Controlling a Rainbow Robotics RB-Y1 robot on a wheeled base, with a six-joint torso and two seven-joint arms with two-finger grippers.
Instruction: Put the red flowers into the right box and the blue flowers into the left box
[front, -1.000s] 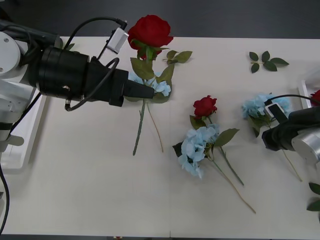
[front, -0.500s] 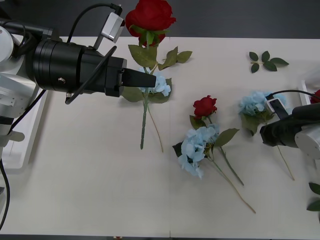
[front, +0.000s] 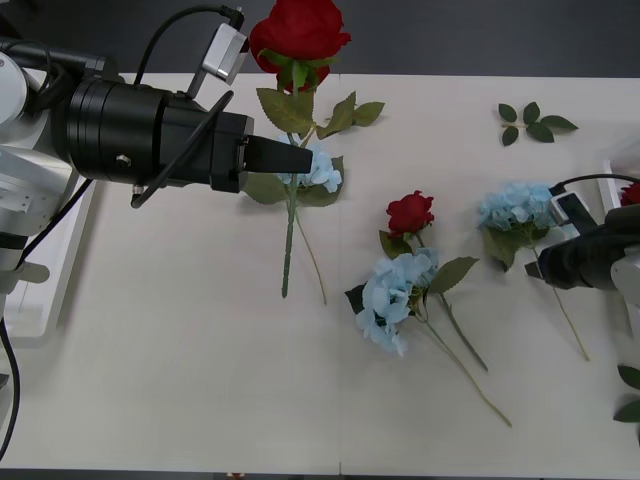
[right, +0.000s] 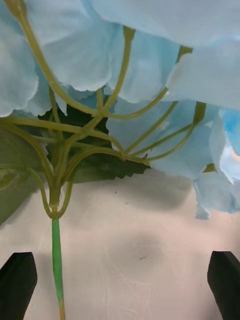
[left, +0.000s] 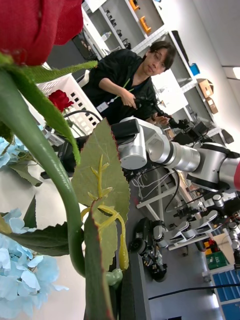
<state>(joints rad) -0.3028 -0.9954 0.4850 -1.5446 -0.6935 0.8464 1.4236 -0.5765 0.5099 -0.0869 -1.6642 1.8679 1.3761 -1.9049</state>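
- The table (front: 180, 380) carries everything.
- The left box (front: 55, 290) lies at its left edge, the right box (front: 612, 175) at its right edge.
- The left gripper (front: 296, 158), clamped on a red rose's (front: 298, 35) stem, holds it above the table's far side.
- The right gripper (front: 535, 268), jaws apart, sits beside a blue hydrangea (front: 515, 208) lying near the right box.

Red rose (left: 35, 25) close up, green stem (left: 47, 175) curving; pale-blue hydrangea (left: 25, 275) beneath.
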